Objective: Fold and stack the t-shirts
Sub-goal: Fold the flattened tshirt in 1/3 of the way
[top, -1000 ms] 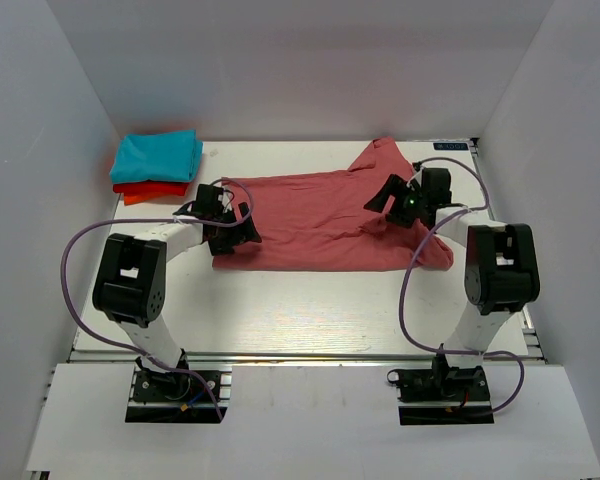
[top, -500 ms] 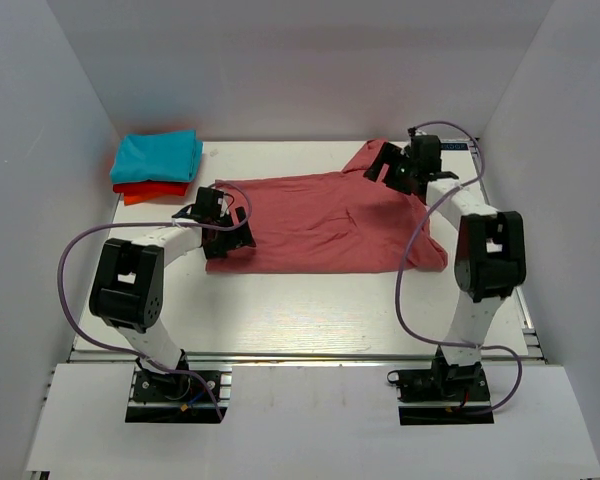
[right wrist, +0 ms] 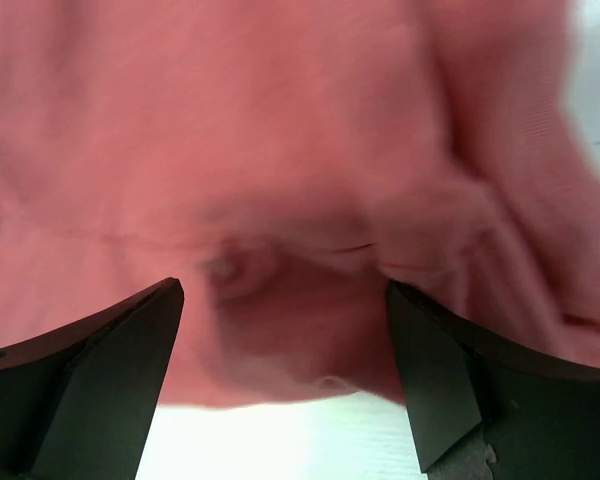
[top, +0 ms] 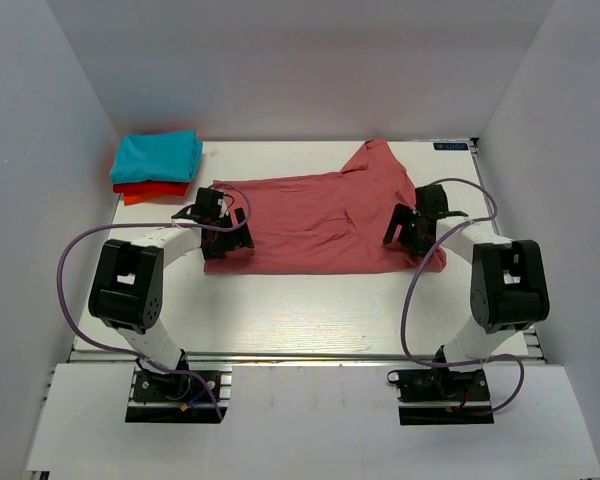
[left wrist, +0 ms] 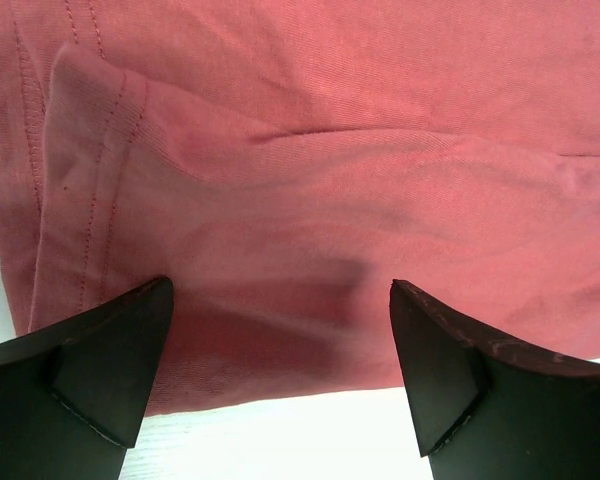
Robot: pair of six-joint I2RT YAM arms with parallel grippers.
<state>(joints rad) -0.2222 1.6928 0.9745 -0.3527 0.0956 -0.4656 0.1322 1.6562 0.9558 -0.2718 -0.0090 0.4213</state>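
Across the desk (top: 300,310) centre: salmon-pink t-shirt (top: 320,220), near side folded over lengthwise, far-right sleeve bunched. My left end effector (left wrist: 280,300) is wide open over its left hem, right end effector (right wrist: 282,295) wide over its near-right corner, nothing held. Stack of turquoise tee (top: 158,155) on orange-red tee (top: 145,190) sits far-left of it. Risk: grabbing one layer only, fold skews.

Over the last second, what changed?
Right gripper swung out to the far sleeve, then back to the near right edge of the pink shirt, open, holding nothing. Left gripper stayed open at the shirt's left corner; folded stack unmoved.
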